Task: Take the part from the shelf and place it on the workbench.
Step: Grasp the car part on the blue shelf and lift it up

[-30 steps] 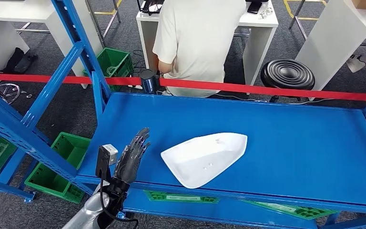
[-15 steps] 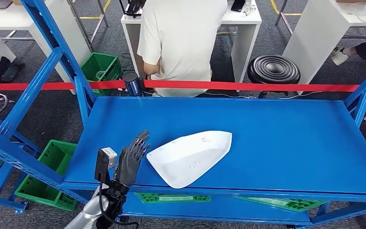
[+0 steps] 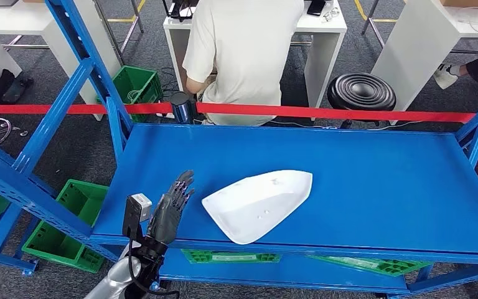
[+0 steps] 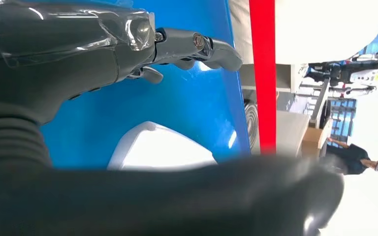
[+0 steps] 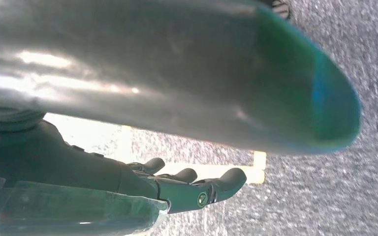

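One hand reaching for the part on the shelf.
Left hand (image 3: 169,208) hovers just beside the white part (image 3: 258,204) on the blue shelf (image 3: 373,180), fingers (image 3: 183,184) extended, holding nothing (approach step); next it must close the gap and grip.

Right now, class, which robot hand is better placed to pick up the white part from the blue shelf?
The left robot hand: it is raised at the blue shelf beside the white part, fingers apart, holding nothing. The right robot hand hangs over the floor.
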Controlling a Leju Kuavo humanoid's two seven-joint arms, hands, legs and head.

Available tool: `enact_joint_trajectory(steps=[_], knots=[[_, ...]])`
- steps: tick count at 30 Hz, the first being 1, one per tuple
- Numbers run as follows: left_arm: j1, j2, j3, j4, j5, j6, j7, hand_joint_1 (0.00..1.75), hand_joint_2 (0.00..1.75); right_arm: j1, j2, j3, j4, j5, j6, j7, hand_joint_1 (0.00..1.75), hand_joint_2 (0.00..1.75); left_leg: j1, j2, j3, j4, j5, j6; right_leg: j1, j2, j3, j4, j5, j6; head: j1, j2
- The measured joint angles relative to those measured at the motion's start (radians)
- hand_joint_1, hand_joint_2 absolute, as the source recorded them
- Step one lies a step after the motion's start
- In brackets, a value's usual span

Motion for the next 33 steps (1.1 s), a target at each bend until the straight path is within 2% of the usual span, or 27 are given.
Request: enact_joint_trajectory(steps=[1,3,5,6,8,10,11,12,13,15,16,17,19,21,22,23,25,26,27,28,30,31,32,33], knots=[[-0.001,0.000,0.001,0.002,0.000,0.006,0.002,0.00,1.75,-0.001,-0.001,0.001,0.000,-0.001,-0.001,0.000,0.00,0.00,-0.002,0.000,-0.004,0.007,-0.003,-0.006,0.002,0.001,0.010,-0.020,0.004,-0.007,0.000,0.000],[-0.002,0.000,0.003,0.005,-0.001,0.017,0.005,0.00,1.75,-0.001,-0.002,0.004,0.001,-0.003,-0.001,0.001,0.00,0.00,-0.002,0.000,-0.009,0.012,-0.004,-0.012,0.006,0.004,0.008,-0.019,0.005,-0.021,-0.002,0.000],[-0.004,0.000,0.006,0.011,-0.001,0.023,0.007,0.00,1.75,0.000,-0.002,0.006,0.001,-0.004,-0.001,0.002,0.00,0.00,0.002,0.000,-0.011,0.017,-0.007,-0.019,0.003,0.005,0.008,-0.021,0.007,-0.028,-0.001,0.000],[-0.005,0.001,0.007,0.014,-0.002,0.026,0.008,0.00,1.75,-0.001,-0.002,0.007,0.002,-0.004,-0.001,0.002,0.00,0.00,0.005,-0.002,-0.017,0.031,-0.018,-0.024,0.000,0.005,0.008,-0.022,0.009,-0.032,-0.002,0.000],[-0.011,0.001,0.009,0.024,-0.007,0.032,0.009,0.00,1.75,-0.001,-0.001,0.008,0.003,-0.006,0.000,0.002,0.00,0.00,0.011,-0.005,-0.055,0.117,-0.071,-0.038,-0.003,0.006,0.008,-0.023,0.011,-0.039,-0.003,0.000],[-0.015,0.001,0.010,0.039,-0.011,0.035,0.010,0.00,1.75,-0.001,0.000,0.009,0.005,-0.007,0.003,0.002,0.00,0.00,0.016,-0.006,-0.117,0.251,-0.131,-0.048,-0.001,0.006,0.006,-0.023,0.011,-0.041,-0.004,0.000],[-0.015,0.001,0.010,0.047,-0.012,0.036,0.010,0.00,1.75,-0.001,0.000,0.010,0.006,-0.007,0.005,0.002,0.00,0.00,0.018,-0.006,-0.138,0.295,-0.143,-0.049,0.000,0.006,0.006,-0.023,0.011,-0.041,-0.004,0.000],[-0.015,0.001,0.010,0.054,-0.013,0.036,0.010,0.00,1.75,-0.001,0.000,0.011,0.007,-0.007,0.007,0.002,0.00,0.00,0.018,-0.006,-0.141,0.301,-0.134,-0.048,0.000,0.007,0.007,-0.023,0.011,-0.041,-0.004,0.000],[-0.016,0.002,0.010,0.059,-0.014,0.037,0.011,0.00,1.75,-0.001,0.000,0.012,0.008,-0.007,0.008,0.002,0.00,0.00,0.018,-0.006,-0.125,0.267,-0.107,-0.043,0.002,0.008,0.008,-0.023,0.011,-0.041,-0.004,0.000],[-0.022,0.002,0.012,0.065,-0.016,0.038,0.011,0.00,1.75,-0.002,0.002,0.013,0.008,-0.007,0.010,0.002,0.00,0.00,0.013,-0.010,-0.054,0.124,-0.040,-0.024,0.004,0.011,0.010,-0.023,0.011,-0.041,-0.003,0.000],[-0.026,0.003,0.013,0.069,-0.017,0.040,0.011,0.00,1.75,-0.002,0.003,0.013,0.008,-0.007,0.011,0.002,0.00,0.00,0.009,-0.011,-0.025,0.065,-0.020,-0.014,0.005,0.011,0.010,-0.024,0.011,-0.040,-0.003,0.000],[-0.030,0.003,0.013,0.073,-0.018,0.042,0.012,0.00,1.75,-0.003,0.005,0.013,0.009,-0.007,0.012,0.002,0.00,0.00,0.005,-0.012,-0.008,0.028,-0.011,-0.006,0.005,0.011,0.009,-0.025,0.013,-0.037,-0.003,0.000],[-0.037,0.004,0.013,0.084,-0.019,0.047,0.012,0.00,0.87,-0.004,0.006,0.014,0.010,-0.007,0.013,0.002,0.00,0.00,-0.002,-0.009,-0.005,0.012,-0.010,0.001,0.005,0.011,0.007,-0.029,0.017,-0.030,-0.003,0.000],[-0.042,0.004,0.014,0.094,-0.020,0.050,0.013,0.00,0.00,-0.005,0.006,0.016,0.010,-0.007,0.014,0.001,0.00,0.00,0.001,-0.007,0.005,-0.014,0.004,0.009,0.005,0.009,0.002,-0.026,0.014,-0.025,-0.002,0.000],[-0.046,0.003,0.014,0.100,-0.020,0.051,0.013,0.00,0.00,-0.006,0.006,0.017,0.011,-0.007,0.014,0.001,0.00,0.00,0.004,-0.005,0.011,-0.028,0.013,0.015,0.006,0.008,-0.008,-0.005,0.002,-0.026,-0.002,0.000],[-0.051,0.002,0.014,0.107,-0.020,0.052,0.014,0.00,0.00,-0.006,0.005,0.019,0.013,-0.007,0.014,0.001,0.00,0.00,0.006,-0.004,0.016,-0.039,0.020,0.018,0.007,0.007,-0.030,0.039,-0.019,-0.030,-0.001,0.000],[-0.058,-0.001,0.013,0.125,-0.019,0.055,0.014,0.00,0.00,-0.007,0.003,0.021,0.018,-0.007,0.017,0.002,0.00,0.00,0.003,-0.003,0.014,-0.043,0.024,0.022,0.008,0.007,-0.092,0.167,-0.072,-0.036,0.000,0.000],[-0.058,-0.001,0.013,0.134,-0.019,0.058,0.014,0.00,0.00,-0.006,0.002,0.022,0.020,-0.007,0.019,0.002,0.00,0.00,0.002,-0.003,0.013,-0.042,0.024,0.022,0.008,0.006,-0.118,0.219,-0.087,-0.035,0.001,0.000],[-0.058,-0.002,0.013,0.141,-0.021,0.062,0.012,0.00,0.00,-0.006,0.002,0.022,0.022,-0.008,0.022,0.002,0.00,0.00,0.001,-0.003,0.012,-0.042,0.024,0.022,0.007,0.006,-0.128,0.240,-0.089,-0.028,0.001,0.000],[-0.059,-0.002,0.013,0.147,-0.022,0.065,0.010,0.00,0.00,-0.005,0.001,0.023,0.024,-0.008,0.025,0.002,0.00,0.00,0.002,-0.003,0.012,-0.040,0.024,0.021,0.005,0.006,-0.118,0.218,-0.074,-0.018,0.001,0.000],[-0.061,-0.004,0.013,0.155,-0.024,0.069,0.007,0.00,0.00,-0.005,-0.002,0.024,0.025,-0.008,0.029,0.003,0.00,0.00,0.002,-0.004,0.011,-0.030,0.018,0.013,-0.001,0.001,-0.052,0.083,-0.021,0.002,0.001,0.000],[-0.064,-0.005,0.013,0.157,-0.025,0.070,0.006,0.00,0.00,-0.006,-0.003,0.024,0.026,-0.008,0.030,0.003,0.00,0.00,0.001,-0.004,0.007,-0.020,0.013,0.007,-0.001,0.000,-0.021,0.020,0.001,0.004,0.001,0.000],[-0.066,-0.005,0.013,0.159,-0.025,0.070,0.005,0.00,0.00,-0.007,-0.003,0.024,0.027,-0.009,0.031,0.003,0.00,0.00,-0.001,-0.004,0.002,-0.011,0.008,0.000,-0.001,-0.001,-0.001,-0.019,0.013,0.000,0.000,0.000],[-0.067,-0.006,0.013,0.162,-0.026,0.070,0.004,0.00,0.00,-0.008,-0.004,0.024,0.027,-0.009,0.031,0.004,0.00,0.00,-0.002,-0.004,-0.002,-0.004,0.004,-0.005,0.002,-0.001,0.006,-0.033,0.017,-0.008,0.000,0.000]])
